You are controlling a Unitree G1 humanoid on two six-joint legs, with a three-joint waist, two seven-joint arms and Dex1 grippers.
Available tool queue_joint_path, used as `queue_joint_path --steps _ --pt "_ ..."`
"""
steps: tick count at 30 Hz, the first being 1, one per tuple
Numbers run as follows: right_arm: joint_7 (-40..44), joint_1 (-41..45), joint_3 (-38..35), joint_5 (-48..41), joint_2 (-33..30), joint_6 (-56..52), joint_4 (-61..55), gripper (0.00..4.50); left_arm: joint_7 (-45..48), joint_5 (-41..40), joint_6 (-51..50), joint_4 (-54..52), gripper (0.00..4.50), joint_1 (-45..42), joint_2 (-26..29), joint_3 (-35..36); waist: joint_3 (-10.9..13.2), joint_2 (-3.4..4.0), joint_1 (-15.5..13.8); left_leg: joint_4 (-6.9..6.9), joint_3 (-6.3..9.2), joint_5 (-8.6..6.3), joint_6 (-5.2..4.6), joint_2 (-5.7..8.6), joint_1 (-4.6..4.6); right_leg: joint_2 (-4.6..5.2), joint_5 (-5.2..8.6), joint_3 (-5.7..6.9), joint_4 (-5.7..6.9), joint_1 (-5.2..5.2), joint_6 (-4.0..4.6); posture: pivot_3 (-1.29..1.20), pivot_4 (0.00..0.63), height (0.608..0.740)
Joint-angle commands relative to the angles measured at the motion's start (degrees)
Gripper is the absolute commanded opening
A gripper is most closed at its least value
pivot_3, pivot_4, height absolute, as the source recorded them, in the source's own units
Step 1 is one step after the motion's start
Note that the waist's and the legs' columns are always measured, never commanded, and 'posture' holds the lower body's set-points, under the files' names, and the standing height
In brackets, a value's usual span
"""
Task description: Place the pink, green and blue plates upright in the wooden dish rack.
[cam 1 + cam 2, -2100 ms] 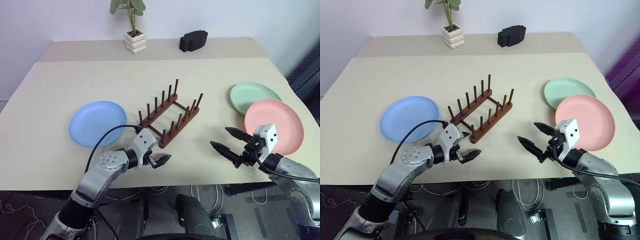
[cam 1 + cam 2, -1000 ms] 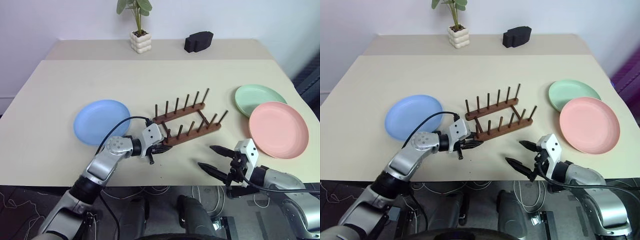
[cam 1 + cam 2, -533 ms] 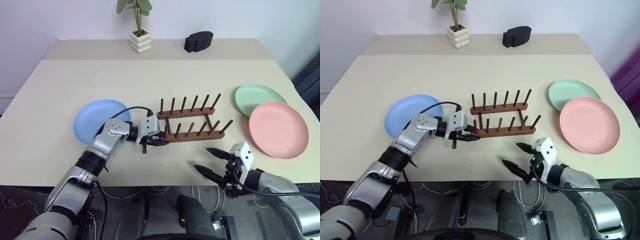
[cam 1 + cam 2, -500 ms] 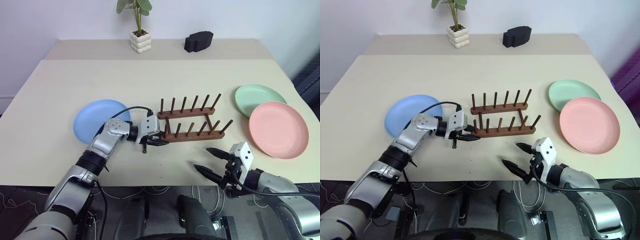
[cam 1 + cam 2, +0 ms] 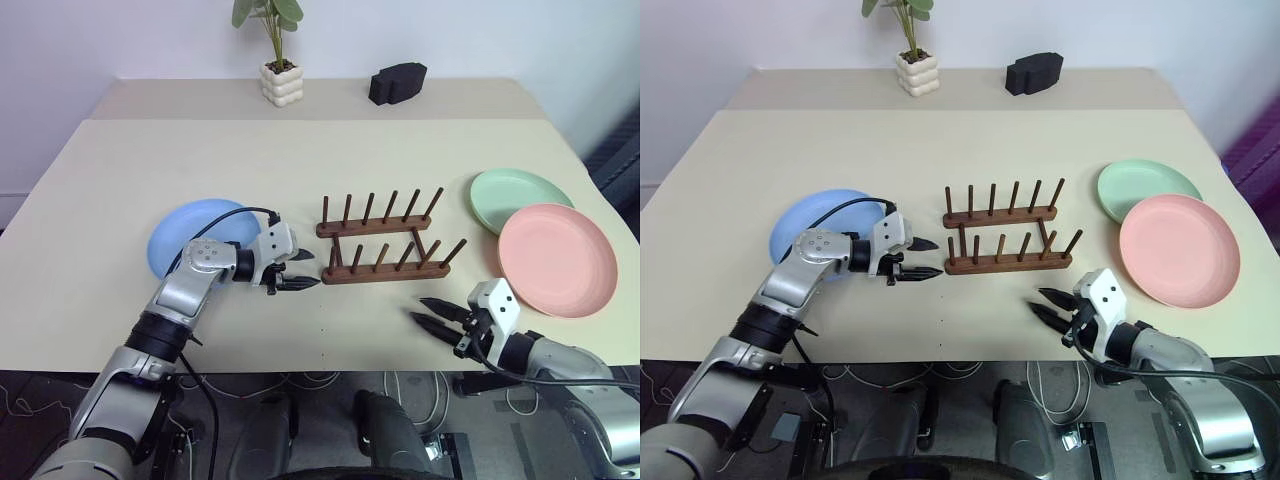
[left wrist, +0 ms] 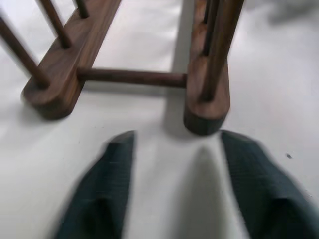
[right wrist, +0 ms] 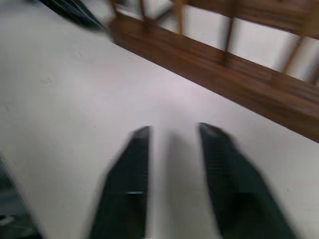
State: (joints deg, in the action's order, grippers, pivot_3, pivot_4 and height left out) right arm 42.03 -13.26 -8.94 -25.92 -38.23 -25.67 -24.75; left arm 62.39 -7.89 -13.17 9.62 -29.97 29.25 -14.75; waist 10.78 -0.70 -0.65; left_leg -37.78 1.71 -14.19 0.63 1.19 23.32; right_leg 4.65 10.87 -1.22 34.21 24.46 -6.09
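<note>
Left gripper (image 5: 298, 270) fingers apart, empty, wooden dish rack (image 5: 385, 243) just ahead of its tips. Right gripper (image 5: 438, 316) partly open, empty. Risk: left clips rack end, skews it.

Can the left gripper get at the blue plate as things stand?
Probably yes: the blue plate lies flat beside the left arm, nothing on it, and the left gripper holds nothing, though it points toward the wooden dish rack.

Left end effector (image 5: 297, 269) fingers apart, near rack (image 5: 385, 241) end, seemingly clear.
</note>
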Motion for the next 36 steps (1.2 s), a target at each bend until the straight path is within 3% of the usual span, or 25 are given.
queue_joint_path --steps 1,3,6,11,17,25,36 --pt "-0.7 0.7 -1.0 2.1 -0.8 1.3 1.0 0.0 -0.6 -2.2 -4.1 -8.2 0.89 2.5 1.7 2.0 0.0 0.0 -0.1 0.0 0.01 0.0 0.0 0.01 0.0 0.0 0.0 0.0 0.0 0.0 0.0 0.0 0.15 0.736" --pt "-1.7 1.2 -0.6 3.8 -0.7 1.7 1.9 0.0 -0.2 -3.3 -6.5 -11.6 0.05 4.4 2.5 2.1 0.0 0.01 0.0 0.0 -0.03 0.0 0.0 0.0 0.0 0.0 0.01 -0.02 -0.02 0.0 0.0 0.0 0.15 0.736" --pt "-2.7 1.9 0.1 6.5 -0.9 2.0 3.5 0.0 0.1 -3.4 -8.7 -17.1 0.05 7.7 4.0 0.8 0.0 0.01 0.0 0.0 -0.02 0.0 0.0 0.0 0.0 0.01 0.01 -0.01 -0.01 0.0 0.0 0.0 0.15 0.736" --pt "-3.8 3.2 0.8 9.8 -0.8 3.2 5.6 0.0 -0.9 -3.5 -11.8 -22.1 0.05 9.6 2.1 -2.9 0.0 0.01 -0.1 -0.07 -0.02 0.0 0.0 0.0 0.01 0.0 0.04 -0.01 -0.01 -0.02 -0.04 0.0 0.15 0.736" --pt "-5.1 5.6 1.7 12.7 -0.5 4.6 8.0 0.0 -8.4 3.0 -9.0 -17.2 0.05 8.5 -2.3 -6.1 0.0 0.0 0.1 -0.09 -0.02 0.0 0.0 0.09 0.01 -0.01 0.03 0.0 0.0 -0.03 -0.05 0.0 0.15 0.736" --pt "-8.6 11.3 5.3 17.9 2.3 6.7 12.7 0.0 -17.8 5.4 -5.5 -14.0 0.05 9.3 -6.8 -4.1 0.0 0.0 0.0 -0.15 -0.02 0.0 -0.01 0.08 -0.03 -0.02 0.03 0.0 0.03 -0.06 -0.04 0.0 0.15 0.736" --pt "-11.1 16.6 7.0 21.4 4.6 10.5 18.0 0.0 -23.0 7.5 -2.8 -9.2 0.05 7.8 -8.0 -3.0 0.0 0.01 0.1 -0.15 -0.04 0.0 -0.01 0.09 -0.04 -0.03 -0.03 0.0 0.05 -0.06 0.03 0.0 0.15 0.736"
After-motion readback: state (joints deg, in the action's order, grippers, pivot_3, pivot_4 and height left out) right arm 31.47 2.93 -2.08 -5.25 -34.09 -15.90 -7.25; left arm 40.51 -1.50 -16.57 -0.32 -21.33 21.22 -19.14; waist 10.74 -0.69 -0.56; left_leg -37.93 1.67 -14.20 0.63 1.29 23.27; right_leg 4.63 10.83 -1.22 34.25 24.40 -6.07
